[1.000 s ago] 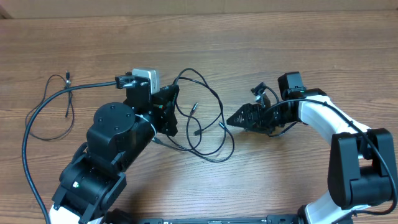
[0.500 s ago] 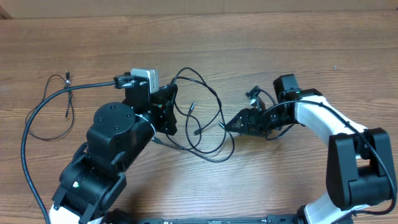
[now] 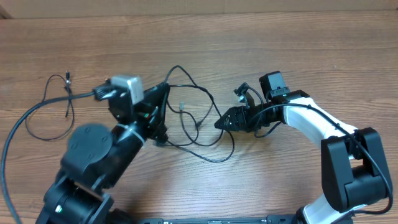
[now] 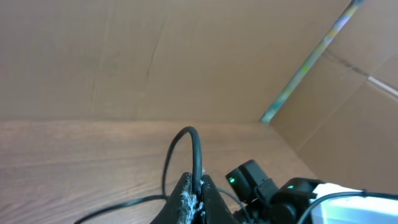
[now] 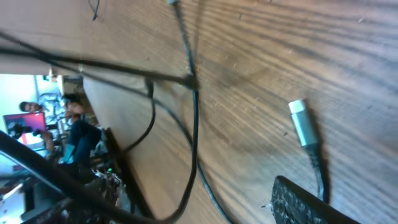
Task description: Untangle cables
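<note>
The left gripper [image 4: 194, 191] is clamped on a loop of the cables [image 3: 217, 160], which lie tangled on the table [image 3: 280, 50] between the arms. The right gripper [image 3: 219, 124] stands open. It should take a single strand near the plug [image 5: 303, 127], then pull gently outward.

Even, soft light from above fills the overhead view, sharp except for the motion-blurred left arm, with thin faint shadows close beside the cables [image 3: 214, 160] on the table [image 3: 280, 37]. The left wrist view is slightly hazy; the right wrist view is blurred, its left edge overexposed.
</note>
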